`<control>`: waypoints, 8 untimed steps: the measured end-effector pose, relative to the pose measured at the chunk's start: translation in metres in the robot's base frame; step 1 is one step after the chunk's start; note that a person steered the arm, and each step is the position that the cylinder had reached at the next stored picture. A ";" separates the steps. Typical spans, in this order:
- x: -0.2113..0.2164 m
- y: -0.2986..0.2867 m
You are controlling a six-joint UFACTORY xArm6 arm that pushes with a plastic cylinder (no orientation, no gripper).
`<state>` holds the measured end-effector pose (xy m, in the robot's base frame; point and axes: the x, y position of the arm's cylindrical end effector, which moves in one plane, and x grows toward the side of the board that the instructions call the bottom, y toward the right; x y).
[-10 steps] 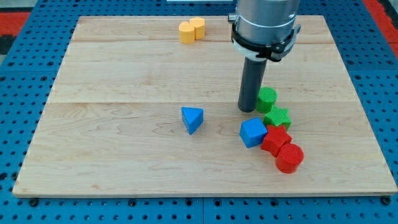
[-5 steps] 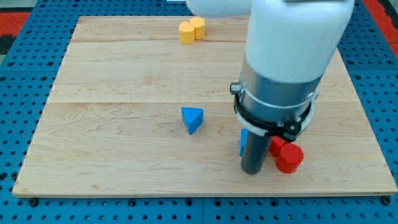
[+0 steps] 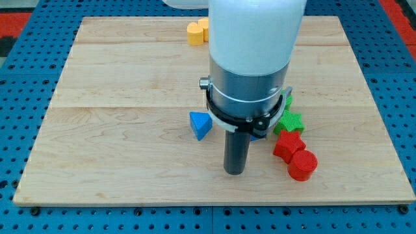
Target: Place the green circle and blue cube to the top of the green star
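Well, the job looks about half done from where I stand: the green circle (image 3: pixel 286 101), only a sliver showing past the arm's housing, sits just above the green star (image 3: pixel 290 121), as the task wants. The blue cube (image 3: pixel 258 135) is almost wholly hidden behind the rod, apparently at the star's left, so it is not yet placed. There are no jaws to speak of; my tip (image 3: pixel 234 171) rests below the cube, well placed, I'd guess, to push it upward.
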<state>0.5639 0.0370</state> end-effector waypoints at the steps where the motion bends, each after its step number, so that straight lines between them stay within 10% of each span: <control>1: -0.009 0.000; 8: -0.063 0.031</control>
<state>0.5009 0.0681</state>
